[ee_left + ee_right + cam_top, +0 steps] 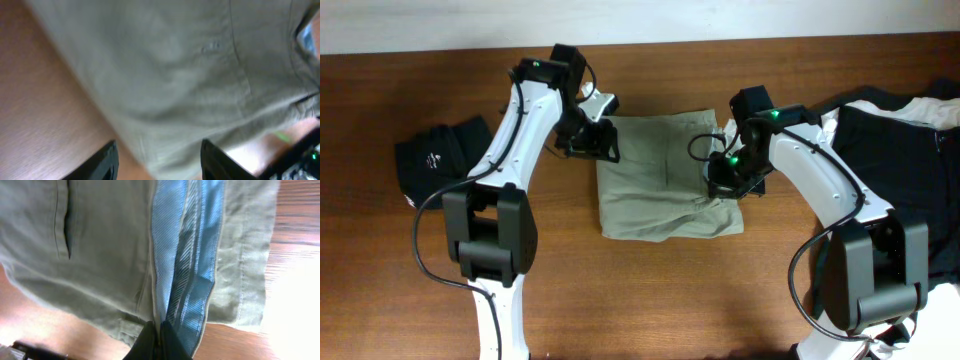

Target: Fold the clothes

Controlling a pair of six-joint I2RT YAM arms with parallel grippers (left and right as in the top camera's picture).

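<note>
Khaki-beige shorts (665,185), folded into a rough rectangle, flat on the tabletop (650,290) between left gripper (603,145) and right gripper (722,183). Striped pale blue lining (185,265) exposed along the edge pinched by right gripper. Black garment (440,155) well outside left gripper. Black-and-white pile (900,150) just beyond right gripper.

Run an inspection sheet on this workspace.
Surface: brown wooden table.
Job's things: khaki shorts folded at centre; black garment on the left arm's side; black and white pile on the right arm's side.
Clutter: nothing seen.
Grippers: left claw open over the shorts' edge; right claw shut on the blue-lined waistband.
Cables: black cables loop off both arms.
Surroundings: pale wall beyond the far edge.
</note>
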